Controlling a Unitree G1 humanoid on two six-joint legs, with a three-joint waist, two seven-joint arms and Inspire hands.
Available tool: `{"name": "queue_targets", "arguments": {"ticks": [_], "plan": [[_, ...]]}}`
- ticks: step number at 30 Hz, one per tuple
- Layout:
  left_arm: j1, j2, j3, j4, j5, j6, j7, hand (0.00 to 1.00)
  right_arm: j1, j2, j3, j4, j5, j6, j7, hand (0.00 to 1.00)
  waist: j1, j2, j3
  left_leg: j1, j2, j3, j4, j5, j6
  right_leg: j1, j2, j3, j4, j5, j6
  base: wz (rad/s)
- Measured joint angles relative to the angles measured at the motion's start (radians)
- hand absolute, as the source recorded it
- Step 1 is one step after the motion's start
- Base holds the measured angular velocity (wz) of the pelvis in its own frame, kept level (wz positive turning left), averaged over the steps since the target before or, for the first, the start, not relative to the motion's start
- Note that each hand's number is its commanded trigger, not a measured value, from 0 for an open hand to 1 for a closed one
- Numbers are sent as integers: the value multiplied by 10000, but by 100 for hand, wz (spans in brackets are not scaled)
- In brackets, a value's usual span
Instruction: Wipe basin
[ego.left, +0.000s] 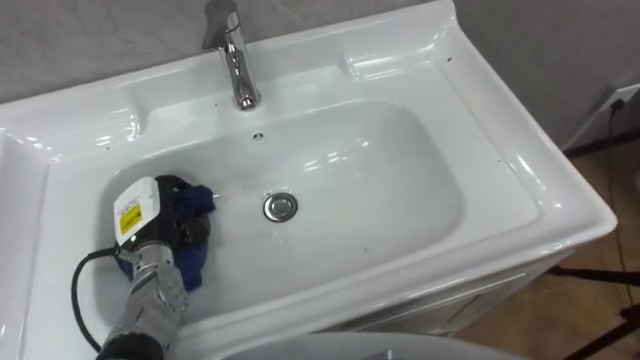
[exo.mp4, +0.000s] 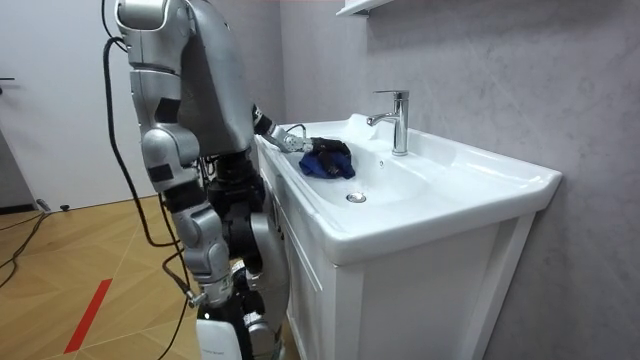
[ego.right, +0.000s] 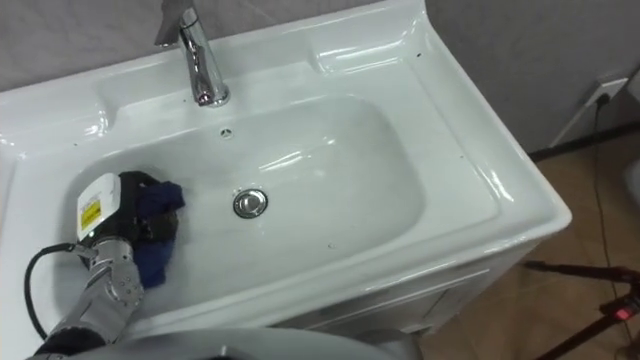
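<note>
The white basin (ego.left: 520, 180) lies before me with a chrome tap (ego.left: 235, 60) at its back edge and a metal drain (ego.left: 281, 206) in the middle of the bowl. A dark blue cloth (ego.left: 197, 200) rests on the bowl's left slope, left of the drain. My left hand (ego.left: 168, 226) reaches in from the lower left and sits on top of the cloth, fingers curled into it. In the room view I stand close against the basin's front, the left hand (exo.mp4: 325, 150) inside the bowl. My right arm hangs low at my side there.
The basin tops a white cabinet (exo.mp4: 400, 300) against a grey wall. A wall socket (ego.left: 625, 95) with a cable is at the right. Dark stand legs (ego.left: 600, 272) cross the wooden floor at the lower right. A shelf (exo.mp4: 360, 8) hangs above the tap.
</note>
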Motion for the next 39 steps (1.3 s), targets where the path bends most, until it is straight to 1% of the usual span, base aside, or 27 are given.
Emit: {"name": "queue_targets", "arguments": {"ticks": [1, 3, 5, 6, 8, 10, 14, 15, 16, 17, 19, 21, 22, 23, 24, 25, 26, 27, 28, 31, 32, 33, 34, 35, 36, 37, 39], "plan": [[38, 33, 42, 2, 1, 0, 15, 100, -68, 1, -34, 6, -43, 21, 1, 0, 3, 19, 4, 9, 11, -56, 13, 2, -13, -21, -5, 9, 79, -36, -39, 0], [121, 142, 134, 50, 40, 4, 19, 100, -244, -2, -154, 79, -47, 57, 45, 0, 19, 61, -14, 56, 87, -272, 42, 11, -105, 29, 55, -6, 102, -82, -133, 0], [138, 198, 146, 106, 191, 14, 20, 100, -265, -37, -157, 78, 69, 44, 50, 0, 107, 109, -43, 53, 148, -331, 60, 2, -158, 6, 123, -24, 106, -106, -197, 3], [140, 198, 145, 94, 194, 17, 20, 100, -236, -56, -157, 83, 140, 47, 49, 0, 130, 124, -43, 30, 155, -518, 112, 4, -160, -2, 129, -116, 120, -139, -244, 10], [151, 190, 142, 80, 179, 26, 20, 100, -224, -59, -146, 95, 210, 39, 35, 0, 143, 128, -45, 36, 149, -741, 205, 8, -164, 3, 135, -120, 244, -223, -318, 17], [154, 173, 141, 57, 182, 38, 19, 100, -245, -52, -117, 103, 403, -44, 40, 0, 158, 120, -41, 44, 151, -827, 206, 64, -253, 37, 145, -122, 242, -250, -340, 13], [159, 170, 142, 12, 183, 33, 11, 100, -273, -53, 45, 100, 568, -475, 222, 0, 207, 112, -36, 45, 158, -828, 207, 76, -264, 52, 131, -203, 244, -290, -352, 1], [157, 168, 142, -45, 182, 32, 6, 100, -274, -44, 63, 95, 565, -522, 268, 0, 208, 109, -35, 40, 157, -836, 209, 76, -264, 49, 129, -206, 245, -297, -345, 0], [164, 160, 144, -110, 174, 31, -15, 100, -278, -40, 129, 90, 566, -568, 347, 0, 215, 95, -28, 32, 153, -849, 211, 76, -264, 46, 123, -211, 246, -334, -290, 0], [177, 144, 160, -367, 125, 56, -60, 100, -281, -38, 244, 95, 596, -630, 401, 0, 216, 56, -20, 28, 147, -831, 211, 76, -264, 34, 116, -213, 255, -369, -238, 0], [361, 147, 162, -901, -102, 98, -152, 100, -279, 13, 294, 123, 754, -764, 418, 0, 229, -46, 10, 7, 141, -829, 210, 75, -264, 33, 112, -214, 244, -372, -236, 9], [451, 130, 160, -1383, -260, 142, -207, 100, -280, 66, 325, 200, 785, -964, 417, 0, 222, -160, 12, -114, 125, -851, 227, 73, -263, -27, 89, -265, 229, -372, -234, 16], [504, 119, 160, -1754, -380, 190, -217, 100, -275, 119, 332, 229, 809, -1047, 417, 0, 224, -244, 13, -214, 116, -898, 227, 73, -263, -124, 75, -306, 225, -343, -256, 21], [530, 120, 169, -2199, -425, 263, -222, 100, -274, 162, 436, 293, 919, -1148, 413, 0, 262, -257, 31, -313, 101, -1053, 265, 73, -262, -116, 24, -478, 190, -306, -295, 27], [549, 105, 173, -2763, -425, 327, -220, 100, -266, 196, 556, 421, 979, -1209, 413, 0, 264, -374, 142, -334, 93, -1114, 315, 70, -258, -105, 17, -502, 140, -300, -288, 23], [563, 83, 180, -3063, -427, 332, -213, 100, -260, 205, 608, 500, 983, -1234, 408, 0, 334, -379, 170, -357, 100, -1125, 314, 70, -257, -96, 22, -509, 65, -265, -291, 12], [571, 64, 192, -3601, -438, 332, -199, 100, -258, 221, 657, 574, 980, -1246, 391, 0, 465, -412, 171, -463, 107, -1205, 344, 67, -254, -122, 10, -585, -4, -198, -298, 13], [571, 65, 213, -4127, -460, 332, -176, 100, -260, 238, 678, 621, 979, -1317, 376, 0, 464, -432, 175, -539, 94, -1344, 362, 63, -249, -113, -18, -715, -99, -180, -295, 18], [570, 66, 218, -4359, -487, 327, -120, 100, -264, 243, 678, 652, 980, -1368, 366, 0, 464, -427, 176, -563, 88, -1359, 362, 63, -249, -107, -20, -724, -133, -177, -290, 19], [572, 83, 238, -5685, -656, 326, 97, 100, -321, 252, 833, 823, 974, -1488, 361, 0, 457, -382, 173, -662, 60, -1561, 373, 64, -249, -104, -79, -951, -140, -189, -291, 16], [605, 93, 236, -6344, -809, 311, 173, 100, -321, 255, 866, 823, 974, -1514, 375, 0, 459, -328, 230, -670, 44, -1617, 358, 65, -249, -100, -87, -966, -140, -213, -286, 13], [619, 98, 239, -6879, -842, 275, 327, 100, -304, 247, 925, 826, 972, -1558, 379, 0, 457, -267, 254, -670, 32, -1640, 357, 66, -249, -90, -105, -979, -141, -238, -280, 8], [620, 101, 241, -7096, -834, 257, 411, 100, -292, 246, 962, 828, 970, -1575, 382, 0, 467, -237, 253, -670, 25, -1636, 357, 66, -249, -85, -111, -978, -147, -249, -277, 6], [620, 113, 246, -7488, -824, 214, 518, 100, -277, 242, 1054, 827, 977, -1585, 407, 0, 469, -265, 280, -671, 14, -1639, 354, 66, -249, -69, -124, -991, -149, -273, -269, 8], [620, 133, 242, -7657, -823, 180, 558, 100, -279, 242, 1102, 826, 987, -1586, 418, 0, 467, -223, 271, -670, 10, -1642, 347, 66, -249, -48, -129, -1014, -153, -283, -264, 13], [620, 171, 222, -7913, -829, 112, 619, 100, -279, 243, 1155, 823, 1003, -1600, 424, 0, 449, -225, 289, -662, 3, -1639, 342, 66, -249, 26, -147, -1075, -162, -296, -262, 14], [620, 170, 214, -8144, -832, 10, 620, 100, -265, 242, 1214, 826, 997, -1653, 426, 0, 414, -234, 286, -632, -4, -1635, 361, 66, -249, 44, -160, -1108, -186, -300, -259, 8]]}}
